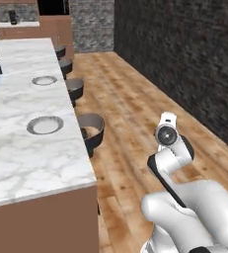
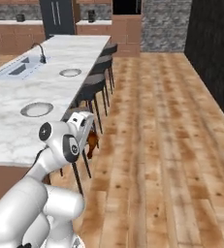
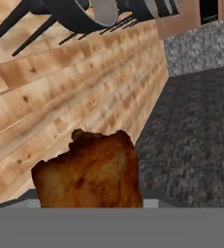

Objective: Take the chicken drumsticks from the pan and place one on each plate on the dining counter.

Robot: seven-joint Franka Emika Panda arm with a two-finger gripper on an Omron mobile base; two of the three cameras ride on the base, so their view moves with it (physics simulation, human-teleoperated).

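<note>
The lumpy golden-brown roasted chicken drumstick (image 3: 91, 169) sits right at the end effector in the hand view, big and close, with wooden floor behind it. In the right base view a bit of the same orange-brown meat (image 2: 91, 142) peeks out under the white arm's end effector (image 2: 87, 133), low beside the long bench with the white, grey-veined marble top (image 2: 16, 126) and above the floor. I think the end effector is holding the drumstick with its fingers partly closed on it, though the finger tips are hidden by the meat. The drumstick looks light and small. Its skin is bumpy and maybe a little greasy, so it could slip or turn if the hold is loose. It is likely a bit soft outside and firm inside, so a hold on the thick middle seems best. Two round flat grey-white plates wait on the bench, the near one (image 1: 45, 125) and the far one (image 1: 44, 80); both look bare, smooth and hard. The bench top is shiny and flat with a brown wooden base. Round dark stools (image 1: 91, 129) line its side. The floor (image 2: 152, 145) is warm brown planks.
</note>
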